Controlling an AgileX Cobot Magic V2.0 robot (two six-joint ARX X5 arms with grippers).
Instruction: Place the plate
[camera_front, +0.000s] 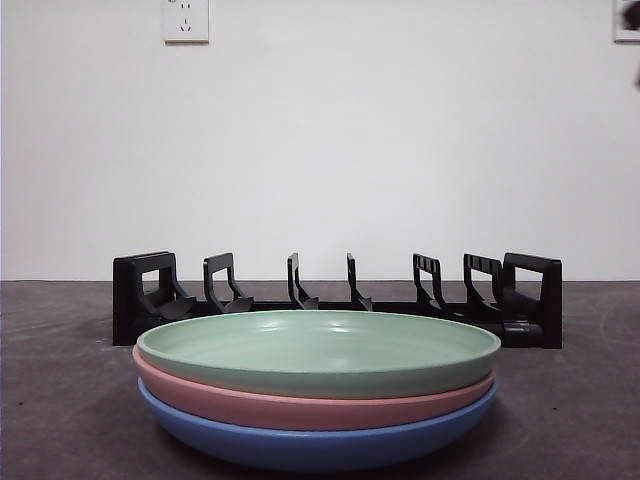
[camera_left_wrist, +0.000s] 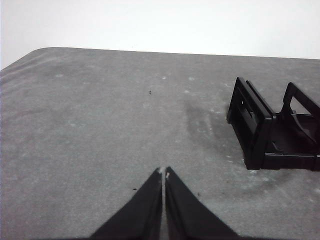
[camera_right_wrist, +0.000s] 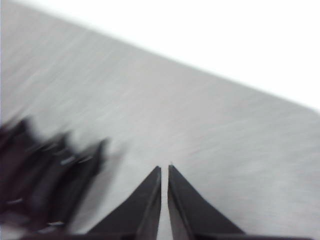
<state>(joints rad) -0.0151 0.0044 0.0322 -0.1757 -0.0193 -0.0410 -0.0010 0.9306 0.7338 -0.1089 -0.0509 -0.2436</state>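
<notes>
A stack of three plates stands at the front of the table in the front view: a green plate (camera_front: 318, 348) on top, a pink plate (camera_front: 300, 405) under it, a blue plate (camera_front: 315, 442) at the bottom. A black slotted dish rack (camera_front: 340, 297) stands behind them; its end shows in the left wrist view (camera_left_wrist: 272, 132) and blurred in the right wrist view (camera_right_wrist: 45, 185). My left gripper (camera_left_wrist: 163, 172) is shut and empty above bare table beside the rack's end. My right gripper (camera_right_wrist: 164, 169) is shut and empty; its view is blurred. A black tip (camera_front: 636, 75) shows at the front view's right edge.
The table (camera_front: 60, 400) is dark grey, with a white wall behind it. A wall socket (camera_front: 186, 20) sits at the upper left.
</notes>
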